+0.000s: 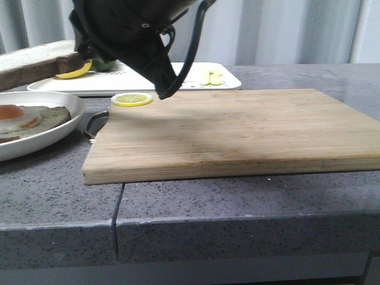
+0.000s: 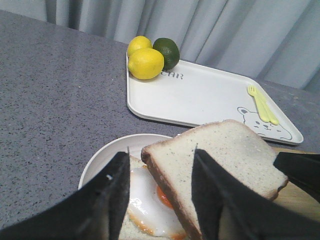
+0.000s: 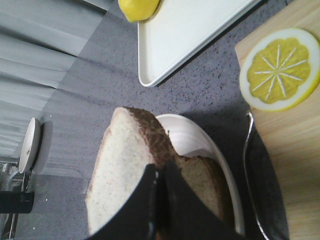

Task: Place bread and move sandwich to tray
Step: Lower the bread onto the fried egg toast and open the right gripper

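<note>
My right gripper (image 3: 160, 167) is shut on the crust edge of the bread (image 3: 120, 175), a thick pale slice with a brown crust. It holds the slice tilted in the air above the round white plate (image 3: 195, 140). In the front view the bread (image 1: 32, 62) hangs at the far left over the plate (image 1: 53, 133), with the right gripper (image 1: 80, 59) at its right end. On the plate lies a bread slice with a fried egg (image 2: 150, 200). My left gripper (image 2: 161, 152) is open and empty over the plate (image 2: 107, 150), just short of the bread (image 2: 225, 155). The white tray (image 2: 200, 100) lies behind the plate.
A wooden cutting board (image 1: 237, 130) with a metal handle (image 1: 95, 122) lies right of the plate, with a lemon slice (image 1: 132, 99) on its far left corner. On the tray are two lemons (image 2: 145, 62), a lime (image 2: 167, 52) and a yellow fork (image 2: 262, 105). The counter edge runs along the front.
</note>
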Available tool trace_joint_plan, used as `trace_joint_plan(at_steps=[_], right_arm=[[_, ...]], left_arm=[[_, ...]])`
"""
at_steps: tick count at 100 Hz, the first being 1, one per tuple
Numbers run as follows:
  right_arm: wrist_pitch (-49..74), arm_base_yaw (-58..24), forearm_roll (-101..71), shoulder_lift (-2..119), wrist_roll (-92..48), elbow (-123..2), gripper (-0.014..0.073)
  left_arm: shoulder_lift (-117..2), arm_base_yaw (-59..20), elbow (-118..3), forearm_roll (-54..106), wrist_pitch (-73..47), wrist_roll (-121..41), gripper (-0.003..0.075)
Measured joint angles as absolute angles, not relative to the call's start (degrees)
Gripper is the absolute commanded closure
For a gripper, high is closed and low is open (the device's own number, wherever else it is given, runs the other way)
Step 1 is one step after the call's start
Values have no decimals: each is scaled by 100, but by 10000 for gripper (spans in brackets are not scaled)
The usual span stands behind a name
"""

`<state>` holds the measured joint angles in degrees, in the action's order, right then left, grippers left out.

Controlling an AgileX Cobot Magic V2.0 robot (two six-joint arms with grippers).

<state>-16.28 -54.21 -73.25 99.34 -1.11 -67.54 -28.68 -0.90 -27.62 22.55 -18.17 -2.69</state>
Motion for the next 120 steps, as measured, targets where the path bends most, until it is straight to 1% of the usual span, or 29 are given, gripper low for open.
trace_joint_plan(at_steps=[43,96,120], right_arm=[[-1797,-5687,-7362,10280,55,-6874,656],[-1877,-5694,-7382,10329,190,-6874,653],[-1724,-5694,-7382,10441,203,-6874,652]], left_arm=[[-2868,-90,-2762,2268,-1817,-269,446],[-2868,-90,-2762,2268,-1817,-269,446],[-2868,-90,-2762,2268,-1817,-269,446]])
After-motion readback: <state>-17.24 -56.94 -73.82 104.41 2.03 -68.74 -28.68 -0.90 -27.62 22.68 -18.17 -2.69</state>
